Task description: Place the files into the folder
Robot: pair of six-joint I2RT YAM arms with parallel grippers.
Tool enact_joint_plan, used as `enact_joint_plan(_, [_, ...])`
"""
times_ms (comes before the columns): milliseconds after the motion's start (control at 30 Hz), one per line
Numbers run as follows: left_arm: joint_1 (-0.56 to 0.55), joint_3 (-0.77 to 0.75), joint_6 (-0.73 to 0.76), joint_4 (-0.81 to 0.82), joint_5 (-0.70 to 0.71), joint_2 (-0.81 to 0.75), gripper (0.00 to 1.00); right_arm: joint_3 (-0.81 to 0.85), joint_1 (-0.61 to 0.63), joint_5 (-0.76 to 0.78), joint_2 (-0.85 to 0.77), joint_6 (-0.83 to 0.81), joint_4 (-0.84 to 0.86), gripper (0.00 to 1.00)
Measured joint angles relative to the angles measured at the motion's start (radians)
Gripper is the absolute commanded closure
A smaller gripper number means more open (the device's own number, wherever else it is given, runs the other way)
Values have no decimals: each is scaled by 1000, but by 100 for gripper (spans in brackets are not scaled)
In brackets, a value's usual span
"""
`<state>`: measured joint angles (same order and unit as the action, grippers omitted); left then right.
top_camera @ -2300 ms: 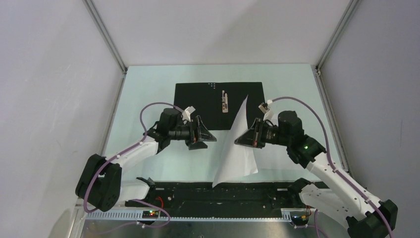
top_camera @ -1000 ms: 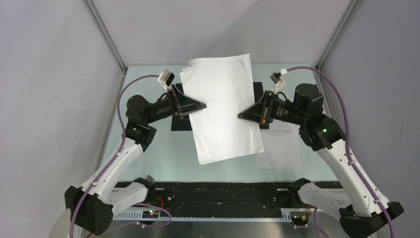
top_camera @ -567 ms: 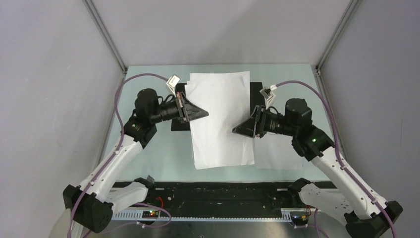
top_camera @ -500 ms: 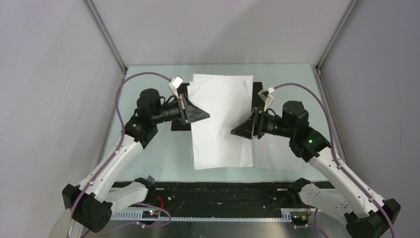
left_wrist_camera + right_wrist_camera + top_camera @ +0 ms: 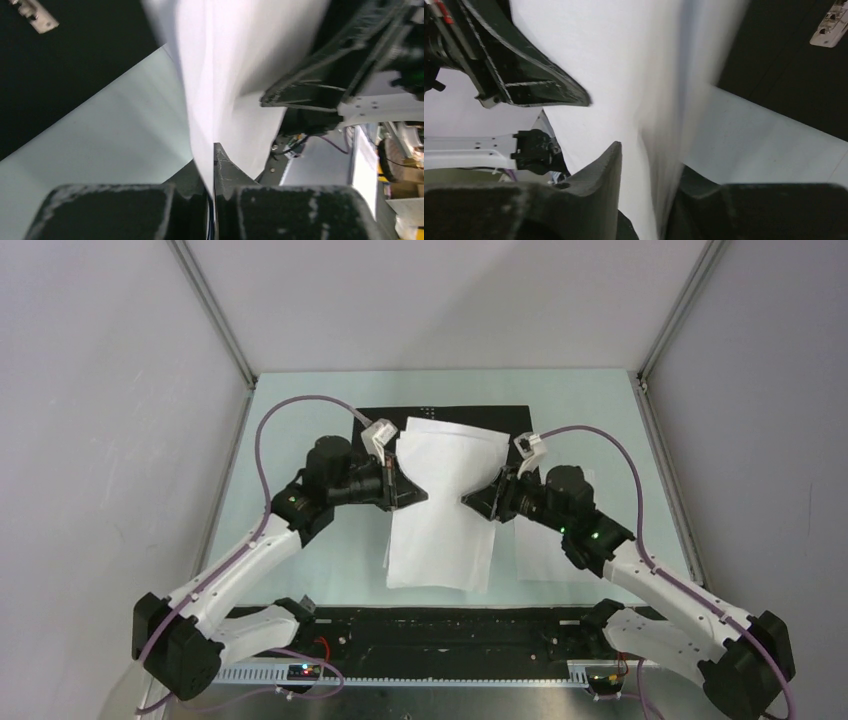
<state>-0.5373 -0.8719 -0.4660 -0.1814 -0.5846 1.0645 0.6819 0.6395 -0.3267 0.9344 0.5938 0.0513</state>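
We see a pale green tabletop (image 5: 330, 570) enclosed by plain grey-white walls (image 5: 100, 440), with aluminium struts (image 5: 213, 315) at both back corners and a black mounting strip (image 5: 450, 630) along its near edge.

The held sheet (image 5: 440, 510) was plain white. The folder (image 5: 480, 412) interior was black, with small white dots at its far edge; metal clip (image 5: 32, 15) silver. Tabletop (image 5: 600, 410) pale mint.
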Motion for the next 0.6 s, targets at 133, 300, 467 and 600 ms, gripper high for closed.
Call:
enact_joint_plan(133, [-34,89,21,50,98,13,80,-38,108,162,1,-81,40,84])
enact_joint_plan(300, [-55,166,23,121,237,8,80,-77,203,354,-2,-174,77,89])
enact_joint_plan(467, [-108,172,31,183,332,-18,77,-101,266,504,-23,-253,101,86])
enact_joint_plan(600, [-135,196,32,219,365,-83,71,-112,304,554,-53,-277,105,77])
